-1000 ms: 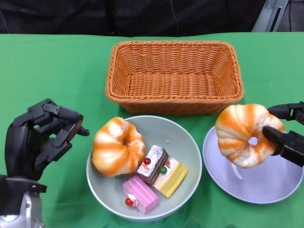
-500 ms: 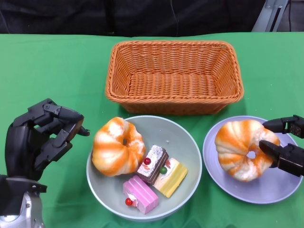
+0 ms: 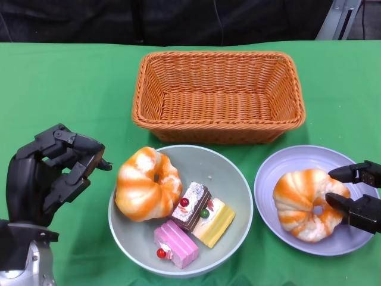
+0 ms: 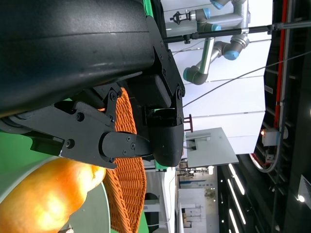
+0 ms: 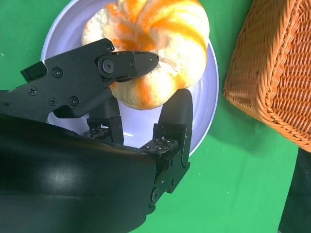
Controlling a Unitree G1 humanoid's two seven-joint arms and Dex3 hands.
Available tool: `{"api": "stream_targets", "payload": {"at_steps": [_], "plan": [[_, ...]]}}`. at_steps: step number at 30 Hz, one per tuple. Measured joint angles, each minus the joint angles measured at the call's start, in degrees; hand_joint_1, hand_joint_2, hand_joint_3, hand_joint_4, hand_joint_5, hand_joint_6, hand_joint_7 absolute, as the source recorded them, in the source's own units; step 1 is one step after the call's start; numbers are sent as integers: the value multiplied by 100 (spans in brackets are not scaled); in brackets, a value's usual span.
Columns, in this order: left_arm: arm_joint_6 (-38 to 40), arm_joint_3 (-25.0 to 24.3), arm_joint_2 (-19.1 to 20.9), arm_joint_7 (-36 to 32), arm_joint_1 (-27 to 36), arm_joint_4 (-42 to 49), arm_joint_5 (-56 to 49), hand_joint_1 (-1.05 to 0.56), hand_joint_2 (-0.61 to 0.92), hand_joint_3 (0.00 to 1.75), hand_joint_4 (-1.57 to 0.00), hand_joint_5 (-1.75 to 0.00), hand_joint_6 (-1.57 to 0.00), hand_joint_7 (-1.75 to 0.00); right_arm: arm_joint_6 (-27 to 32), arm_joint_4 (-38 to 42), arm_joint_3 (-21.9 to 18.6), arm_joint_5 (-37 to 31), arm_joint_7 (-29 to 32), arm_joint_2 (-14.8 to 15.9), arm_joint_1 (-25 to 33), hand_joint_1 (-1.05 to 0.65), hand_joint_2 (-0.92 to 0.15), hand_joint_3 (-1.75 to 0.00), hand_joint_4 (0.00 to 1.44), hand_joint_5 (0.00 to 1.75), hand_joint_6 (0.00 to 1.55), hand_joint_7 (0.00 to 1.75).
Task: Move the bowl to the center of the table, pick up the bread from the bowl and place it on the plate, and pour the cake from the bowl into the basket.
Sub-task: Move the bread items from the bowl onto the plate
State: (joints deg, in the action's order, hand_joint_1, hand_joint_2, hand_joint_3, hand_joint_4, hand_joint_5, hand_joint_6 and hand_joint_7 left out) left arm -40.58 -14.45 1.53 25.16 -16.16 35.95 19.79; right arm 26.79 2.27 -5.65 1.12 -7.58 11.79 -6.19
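Note:
The grey bowl (image 3: 238, 179) sits at the table's middle front with an orange-striped bread ring (image 3: 147, 183) and three cake slices: chocolate (image 3: 190, 205), yellow (image 3: 213, 221) and pink (image 3: 176, 243). A second bread ring (image 3: 303, 202) lies on the lavender plate (image 3: 286, 164) to the right. My right hand (image 3: 357, 199) still pinches its right side. In the right wrist view the thumb lies over this bread (image 5: 160, 43) and other fingers press its side, above the plate (image 5: 204, 107). My left hand (image 3: 50, 173) hovers left of the bowl, fingers loosely bent and apart, holding nothing.
An empty wicker basket (image 3: 218, 95) stands behind the bowl and plate, and the right wrist view shows its corner (image 5: 272, 68) beside the plate. Green cloth covers the table. The left wrist view shows the basket wall (image 4: 129, 184) and the bowl's bread (image 4: 48, 194).
My right hand has lowered the second bread ring from above the plate down onto it. The left hand, bowl and basket have not moved.

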Motion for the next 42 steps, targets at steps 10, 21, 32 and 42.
{"api": "stream_targets", "payload": {"at_steps": [10,21,32,42], "plan": [[0,4,0,0,0,-2,-2,-14,91,31,-83,-130,-97,-88,-146,-1,112,-249,215,-21,12,-22,-92,-27,66,105,79,46],[1,13,-1,3,1,-2,18,-12,91,31,-85,-128,-98,-87,-398,-353,207,-254,322,-82,193,-23,-92,-21,44,69,64,6],[0,27,-1,67,1,-1,33,-13,91,31,-83,-130,-97,-88,-735,-748,449,-852,482,-29,409,-29,-92,-17,47,24,64,1],[-3,26,0,69,1,9,39,-13,91,31,-83,-132,-96,-90,-1377,-850,454,-1046,699,-71,487,-25,-92,-13,52,21,67,2]]}}
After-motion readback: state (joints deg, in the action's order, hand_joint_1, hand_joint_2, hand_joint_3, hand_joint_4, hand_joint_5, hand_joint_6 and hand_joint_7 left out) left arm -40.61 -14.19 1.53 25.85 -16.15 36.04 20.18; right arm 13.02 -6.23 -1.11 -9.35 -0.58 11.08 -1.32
